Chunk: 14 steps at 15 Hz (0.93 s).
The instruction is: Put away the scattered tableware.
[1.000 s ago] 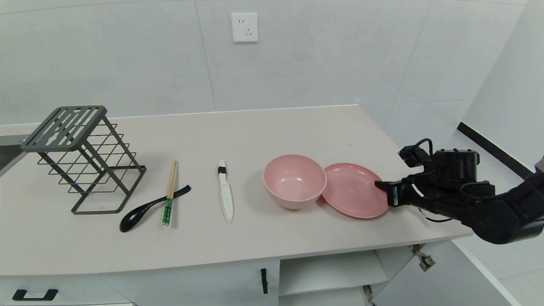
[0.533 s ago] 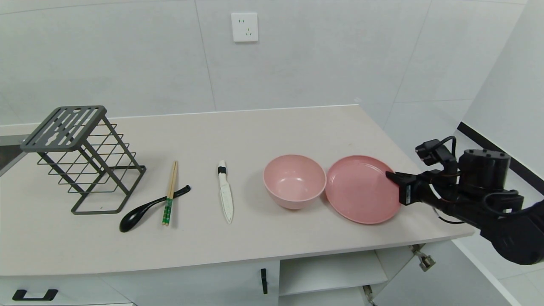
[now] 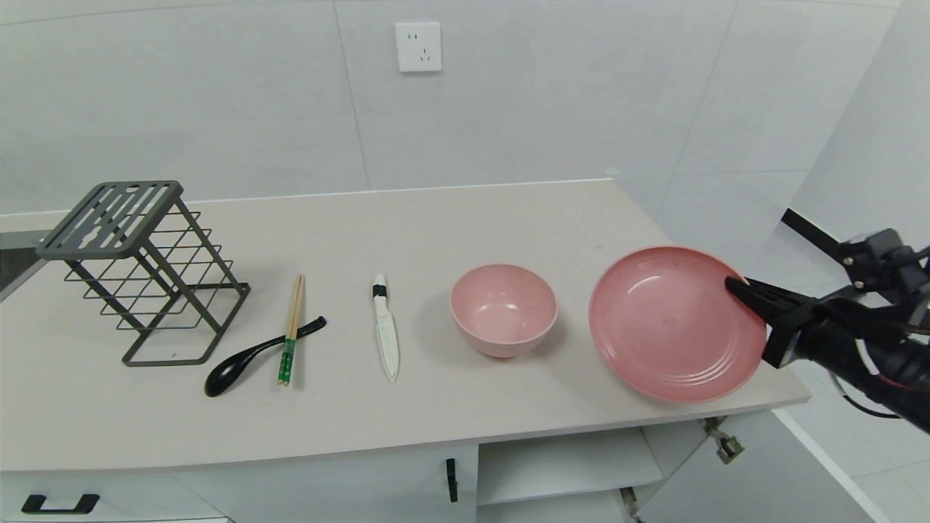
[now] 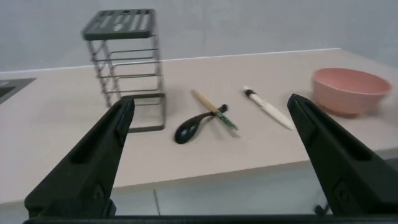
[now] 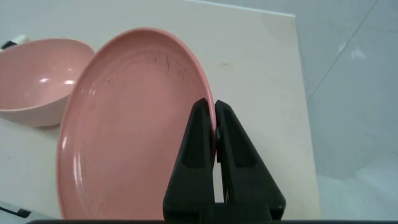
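My right gripper [image 3: 748, 298] pinches the pink plate [image 3: 668, 323] by its rim, tilted above the counter's [image 3: 436, 218] right end; my left gripper [image 4: 210, 102] gapes open. Bowl [image 3: 503, 309], knife [image 3: 385, 327], chopsticks [image 3: 292, 327], spoon [image 3: 247, 357] lie loose: most work remains

The right hand [image 3: 735, 285] is matte black, with long tapered fingers [image 5: 200, 140] and thin black cables at its wrist.
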Motion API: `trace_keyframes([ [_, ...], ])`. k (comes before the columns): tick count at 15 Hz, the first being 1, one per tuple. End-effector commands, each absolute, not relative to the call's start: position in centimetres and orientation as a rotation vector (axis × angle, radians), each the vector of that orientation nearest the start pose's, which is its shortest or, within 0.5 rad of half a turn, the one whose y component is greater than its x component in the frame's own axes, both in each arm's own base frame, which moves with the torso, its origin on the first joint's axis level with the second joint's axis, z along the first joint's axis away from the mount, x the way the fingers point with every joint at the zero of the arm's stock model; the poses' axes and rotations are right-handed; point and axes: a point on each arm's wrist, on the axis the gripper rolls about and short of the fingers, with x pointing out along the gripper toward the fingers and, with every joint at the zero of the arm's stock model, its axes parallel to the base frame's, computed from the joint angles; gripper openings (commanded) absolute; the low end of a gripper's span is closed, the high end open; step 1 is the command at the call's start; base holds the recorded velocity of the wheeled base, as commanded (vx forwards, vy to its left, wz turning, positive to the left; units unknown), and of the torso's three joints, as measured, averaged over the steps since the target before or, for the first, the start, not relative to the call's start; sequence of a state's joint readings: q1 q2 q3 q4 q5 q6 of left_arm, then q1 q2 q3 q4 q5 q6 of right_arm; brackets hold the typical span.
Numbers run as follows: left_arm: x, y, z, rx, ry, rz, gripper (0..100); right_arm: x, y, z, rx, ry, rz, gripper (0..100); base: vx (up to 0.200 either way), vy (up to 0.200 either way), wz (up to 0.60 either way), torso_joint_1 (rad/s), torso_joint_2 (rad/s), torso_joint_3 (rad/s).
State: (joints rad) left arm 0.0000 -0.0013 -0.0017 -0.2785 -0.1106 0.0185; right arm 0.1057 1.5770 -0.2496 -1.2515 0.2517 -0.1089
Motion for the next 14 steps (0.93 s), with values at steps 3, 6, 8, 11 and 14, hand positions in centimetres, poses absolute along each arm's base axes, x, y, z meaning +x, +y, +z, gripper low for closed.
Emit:
trace_keyframes([
  [3, -2.6, -0.7, 14.2, 0.062, -0.263, -0.312, 100, 17.9, 2.3, 16.3, -0.094, -0.071, 0.347, 0, 0.0, 0.0, 0.0, 0.0, 0.0, 0.0],
  [6, 0.0, -1.0, 17.9, 0.063, -0.156, -0.466, 100, 15.3, 1.9, 16.3, -0.104, -0.109, 0.349, 0, 0.0, 0.0, 0.0, 0.0, 0.0, 0.0],
  [8, 3.0, -1.2, 18.8, 0.062, -0.067, -0.543, 100, 14.2, 1.3, 17.4, -0.113, -0.183, 0.309, 0, 0.0, 0.0, 0.0, 0.0, 0.0, 0.0],
  [11, 7.7, -1.9, 20.3, 0.065, -0.052, -0.631, 100, 14.2, 1.4, 17.2, -0.133, -0.179, 0.335, 0, 0.0, 0.0, 0.0, 0.0, 0.0, 0.0],
  [14, 14.0, -3.6, 20.2, 0.067, -0.06, -0.718, 100, 12.8, 1.3, 16.5, -0.164, -0.175, 0.334, 0, 0.0, 0.0, 0.0, 0.0, 0.0, 0.0],
])
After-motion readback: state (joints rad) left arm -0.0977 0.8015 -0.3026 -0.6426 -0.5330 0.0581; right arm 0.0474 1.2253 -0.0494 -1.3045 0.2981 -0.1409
